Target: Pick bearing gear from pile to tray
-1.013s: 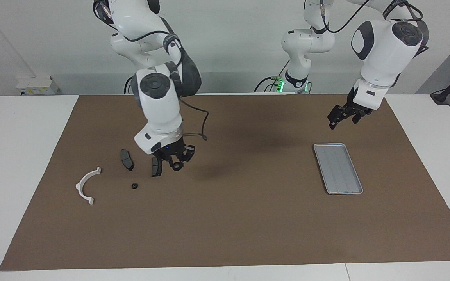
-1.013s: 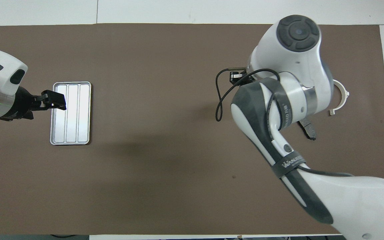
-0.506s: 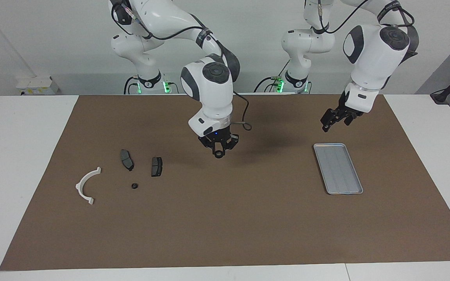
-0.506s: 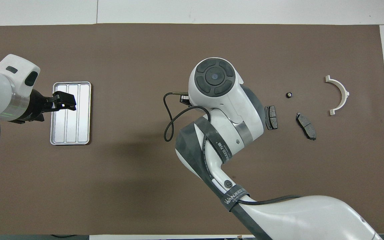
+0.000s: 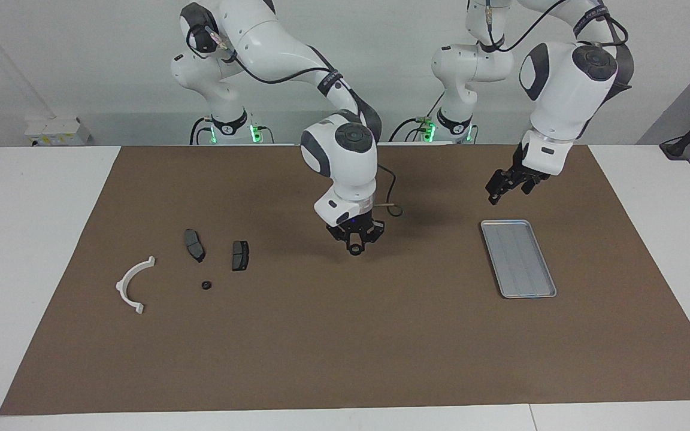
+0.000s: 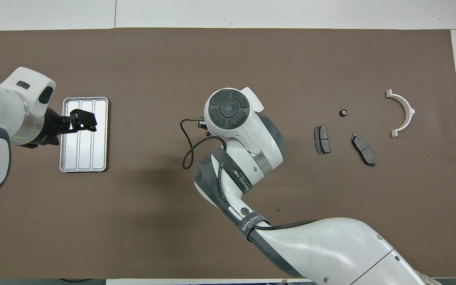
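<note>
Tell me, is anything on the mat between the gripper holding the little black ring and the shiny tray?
No. In the facing view, only bare brown mat lies between the right gripper and the tray.

Tray (image 5: 517, 258): silver metal, ridged, showing a soft sheen. Mat (image 5: 345, 335) covering worktop (image 5: 21, 239): looking matt brown, paper-like. Arc bracket (image 5: 132, 285): white smooth plastic. Brake pads (image 5: 194, 245): appearing dull dark grey, matt.

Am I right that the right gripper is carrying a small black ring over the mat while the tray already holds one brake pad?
Not quite: the tray holds nothing, as the facing view shows. Both brake pads lie on the mat. The right gripper does carry a small black ring.
</note>
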Action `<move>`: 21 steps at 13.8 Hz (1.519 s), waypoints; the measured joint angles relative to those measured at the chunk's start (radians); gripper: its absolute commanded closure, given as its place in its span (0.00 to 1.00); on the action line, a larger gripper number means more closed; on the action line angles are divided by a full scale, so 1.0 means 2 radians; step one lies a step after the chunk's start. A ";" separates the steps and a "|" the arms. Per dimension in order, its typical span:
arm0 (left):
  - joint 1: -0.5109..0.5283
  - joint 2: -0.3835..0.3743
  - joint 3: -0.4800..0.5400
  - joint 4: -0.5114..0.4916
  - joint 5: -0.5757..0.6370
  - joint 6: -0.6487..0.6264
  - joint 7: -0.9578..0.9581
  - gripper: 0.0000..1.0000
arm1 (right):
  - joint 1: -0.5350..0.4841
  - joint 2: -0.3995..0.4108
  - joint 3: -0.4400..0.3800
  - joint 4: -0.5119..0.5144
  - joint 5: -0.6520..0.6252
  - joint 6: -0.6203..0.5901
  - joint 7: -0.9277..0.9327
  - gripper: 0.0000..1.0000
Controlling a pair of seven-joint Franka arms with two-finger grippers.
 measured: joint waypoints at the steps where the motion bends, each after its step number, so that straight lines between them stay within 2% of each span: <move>1: -0.002 0.000 0.000 0.000 0.000 0.002 -0.003 0.00 | 0.003 0.005 0.000 -0.001 0.000 0.005 0.000 0.80; 9: -0.012 0.000 0.000 -0.010 0.000 0.025 -0.035 0.00 | 0.007 0.017 -0.003 -0.042 0.001 0.064 0.000 0.77; 12: -0.014 0.000 0.000 -0.015 0.000 0.027 -0.040 0.00 | 0.006 0.017 -0.004 -0.047 0.001 0.067 0.000 0.30; 13: -0.015 0.000 0.000 -0.015 0.000 0.028 -0.040 0.00 | 0.006 0.017 -0.004 -0.047 0.001 0.067 0.000 0.19; 14: -0.015 0.000 0.000 -0.015 0.000 0.028 -0.040 0.00 | 0.006 0.017 -0.004 -0.047 0.001 0.067 0.000 0.12; 18: -0.015 0.000 0.000 -0.016 0.000 0.029 -0.041 0.00 | -0.001 0.016 -0.005 -0.044 0.001 0.067 0.000 0.11; 21: -0.021 0.002 0.000 -0.020 -0.005 0.058 -0.059 0.00 | -0.036 0.005 -0.008 -0.038 0.000 0.063 -0.037 0.11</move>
